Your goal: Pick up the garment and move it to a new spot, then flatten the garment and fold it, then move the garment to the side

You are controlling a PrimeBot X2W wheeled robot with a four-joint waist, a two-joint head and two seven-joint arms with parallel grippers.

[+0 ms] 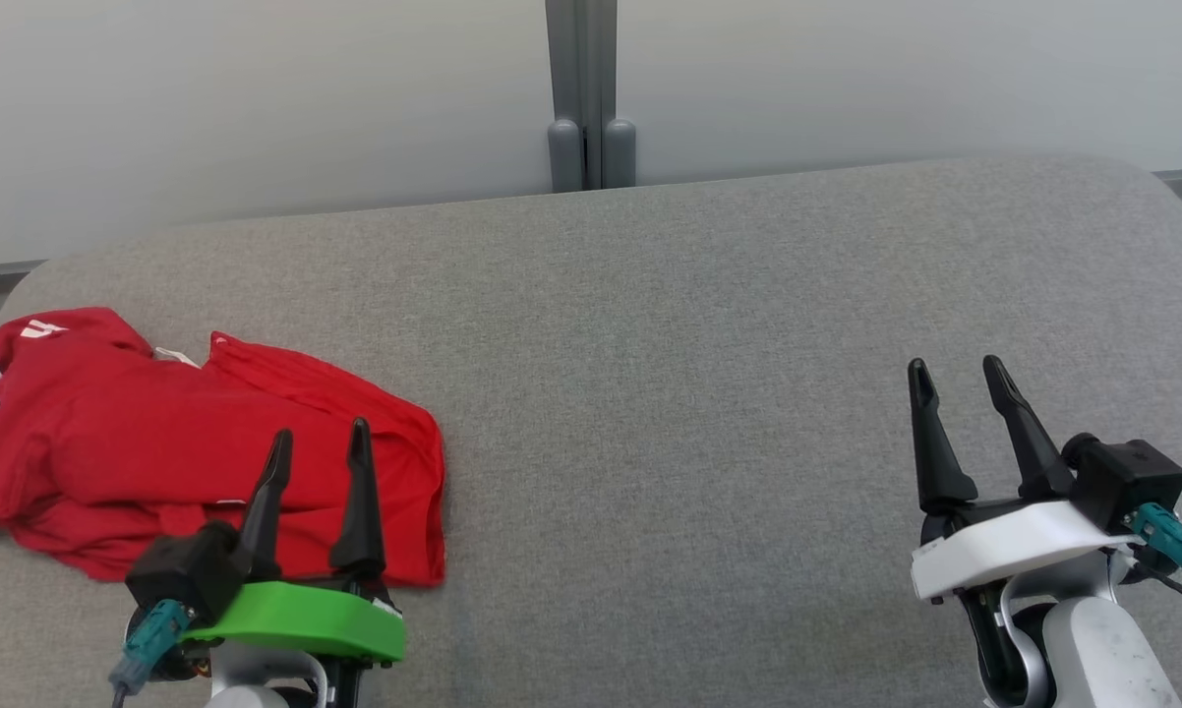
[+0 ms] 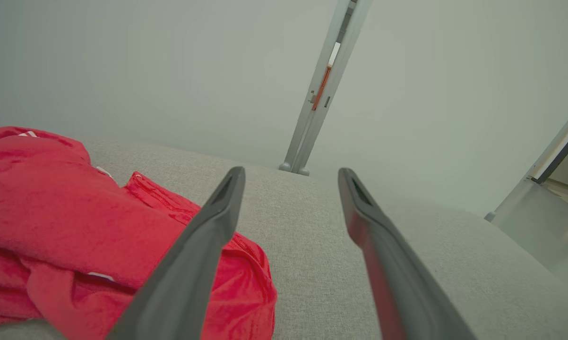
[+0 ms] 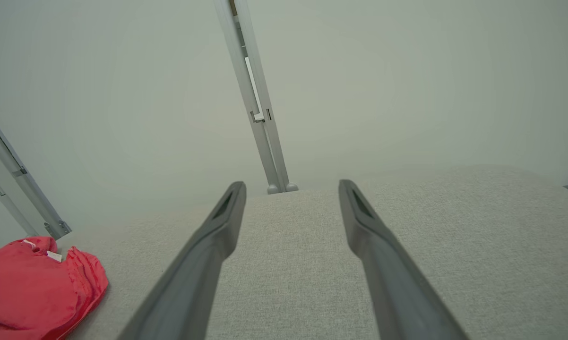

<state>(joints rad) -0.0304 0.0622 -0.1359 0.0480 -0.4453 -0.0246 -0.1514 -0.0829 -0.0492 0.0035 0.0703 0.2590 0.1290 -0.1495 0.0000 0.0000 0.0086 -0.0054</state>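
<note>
A red garment (image 1: 158,433) with white trim lies crumpled at the left end of a grey fabric surface (image 1: 670,393). My left gripper (image 1: 318,441) hovers over the garment's near right part, open, with nothing between its fingers. In the left wrist view the garment (image 2: 66,222) lies to the left and under the left finger, and the left gripper (image 2: 289,172) is open above the grey cloth. My right gripper (image 1: 955,369) stands open far to the right, over bare fabric. In the right wrist view the right gripper (image 3: 291,185) is open and the garment (image 3: 33,283) shows at the lower left.
A pale wall with a grey vertical post (image 1: 589,98) runs behind the surface's far edge. The surface has rounded corners at the far left and far right. Wide bare fabric stretches between the garment and my right gripper.
</note>
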